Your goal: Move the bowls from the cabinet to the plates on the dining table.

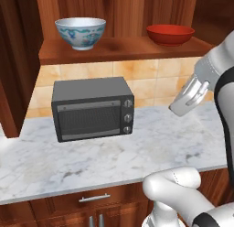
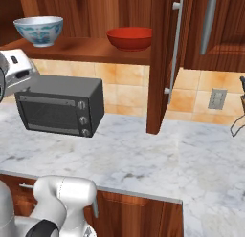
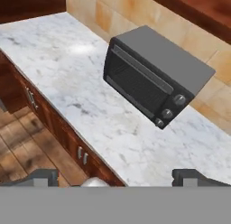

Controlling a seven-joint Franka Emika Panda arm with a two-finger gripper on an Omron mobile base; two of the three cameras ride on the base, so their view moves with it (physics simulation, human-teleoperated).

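Two bowls stand on the open cabinet's shelf [image 1: 119, 49]: a grey-white bowl with blue pattern [image 1: 80, 33] [image 2: 38, 30] on the left and a red bowl [image 1: 170, 34] [image 2: 129, 38] to its right. My gripper [image 3: 116, 178] is open, its fingertips [image 3: 43, 175] spread wide with nothing between them. It hangs over the counter, about level with and in front of the shelf, looking down at the toaster oven. The cabinet's door [image 2: 161, 64] stands open to the right of the red bowl. The plates and the dining table are out of view.
A dark toaster oven [image 1: 91, 109] [image 2: 60, 111] [image 3: 153, 81] sits on the marble counter [image 1: 114, 159] under the shelf. Drawer fronts with short handles [image 1: 93, 198] run below the counter edge. A wall socket [image 2: 217, 99] is at the right on the tiled backsplash.
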